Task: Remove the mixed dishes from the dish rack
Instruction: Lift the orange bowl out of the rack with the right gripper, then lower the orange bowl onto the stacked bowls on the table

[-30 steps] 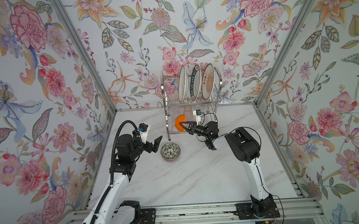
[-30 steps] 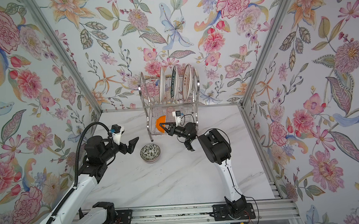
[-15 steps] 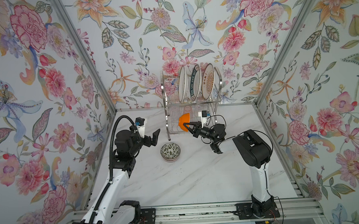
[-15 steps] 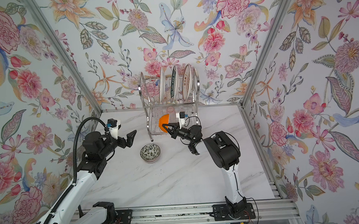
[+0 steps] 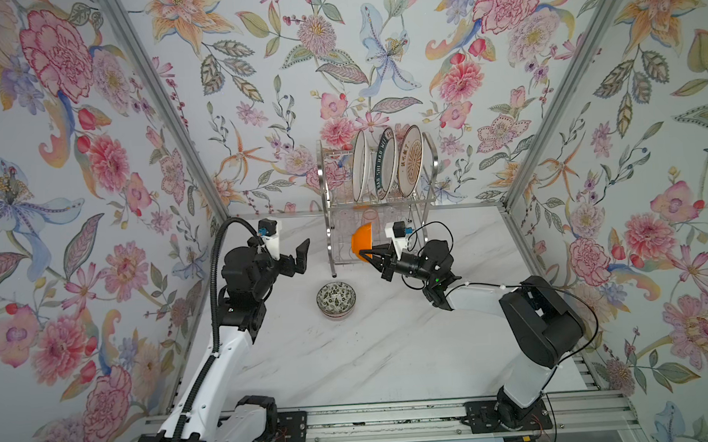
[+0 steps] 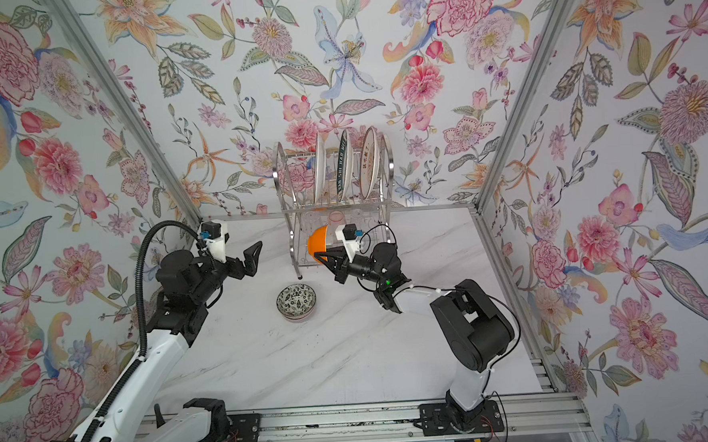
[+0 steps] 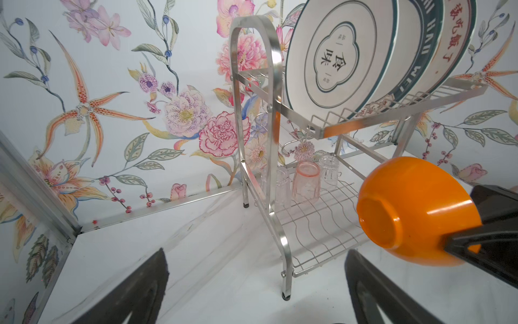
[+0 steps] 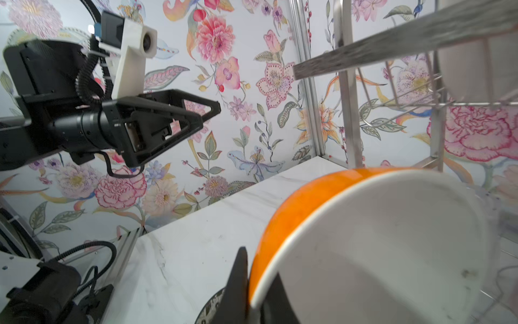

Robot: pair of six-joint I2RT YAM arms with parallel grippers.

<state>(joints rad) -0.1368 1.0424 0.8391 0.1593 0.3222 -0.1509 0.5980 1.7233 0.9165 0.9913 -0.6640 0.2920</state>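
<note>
1. Right gripper (image 8: 253,297): clamped on the rim of the orange bowl (image 8: 294,213), one finger on the orange outside and one on the white inside. This is an edge pinch only, with nothing supporting the bowl from below.

2. Orange bowl: it hangs on its side in the air, just in front of the lower shelf of the dish rack (image 5: 326,198). Its foot points toward the left arm. I see no contact with the wire.

3. Handling, my judgement: glossy, rigid and probably light. The glaze looks slick, so it could pivot in a rim pinch. I would carry it slowly and level it before setting it down.

4. Left gripper (image 5: 298,261): jaws spread wide and holding nothing, hovering beside the rack's near post.

5. Table (image 5: 351,363): the leaf-patterned bowl (image 5: 336,300) stands upright in front of the rack. A paler rim shows beneath it, but I cannot confirm a second bowl.

6. Upper tier: three plates (image 5: 387,164) stand on edge in their slots. They are likely heavier and chippable. I would grip the top edge and lift straight up.

7. Lower tier: the pink glass (image 7: 307,182) and two clear glasses (image 7: 330,171) stand upside down at the back. They are fragile and smooth, so I would close across the body gently.
</note>
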